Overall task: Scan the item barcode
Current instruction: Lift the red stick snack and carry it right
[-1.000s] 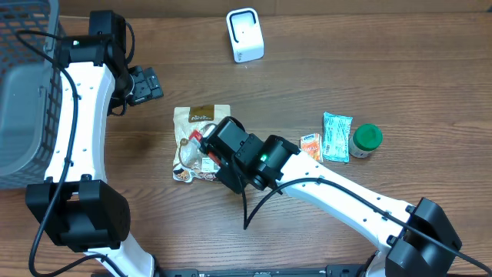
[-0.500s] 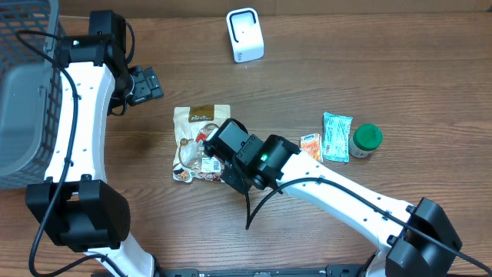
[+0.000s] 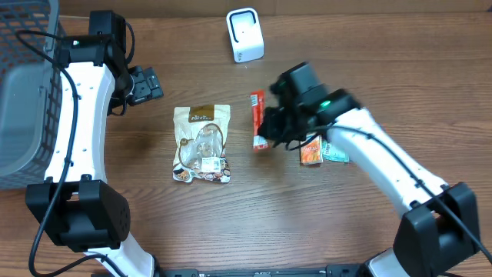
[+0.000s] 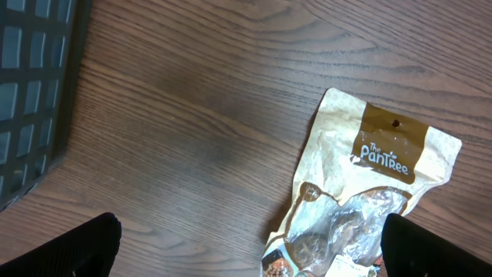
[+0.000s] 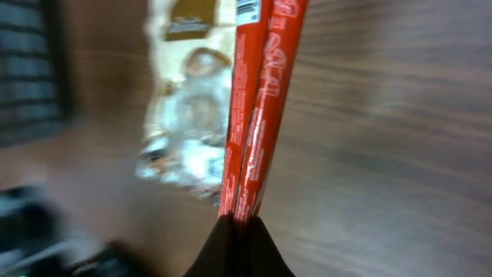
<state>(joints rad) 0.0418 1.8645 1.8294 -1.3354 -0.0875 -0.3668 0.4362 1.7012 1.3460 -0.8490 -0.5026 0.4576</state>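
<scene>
My right gripper (image 3: 267,131) is shut on the lower end of a long red packet (image 3: 258,119), held above the table's middle, below the white scanner (image 3: 245,35). In the right wrist view the red packet (image 5: 257,100) rises out of the closed fingers (image 5: 223,246), a small barcode patch at its far end. A tan snack pouch (image 3: 201,144) lies flat to the left. My left gripper (image 3: 146,83) hovers open at the upper left; its wrist view has the pouch (image 4: 361,192) lying between and beyond its spread fingers (image 4: 84,246).
A grey plastic basket (image 3: 23,92) fills the far left edge, its wall also in the left wrist view (image 4: 31,92). An orange packet (image 3: 310,151) and a teal packet (image 3: 337,152) lie just under my right arm.
My right arm has lifted the red packet off the snack pouch and swung it right and toward the scanner. The pouch now lies uncovered. The left arm has not moved.
</scene>
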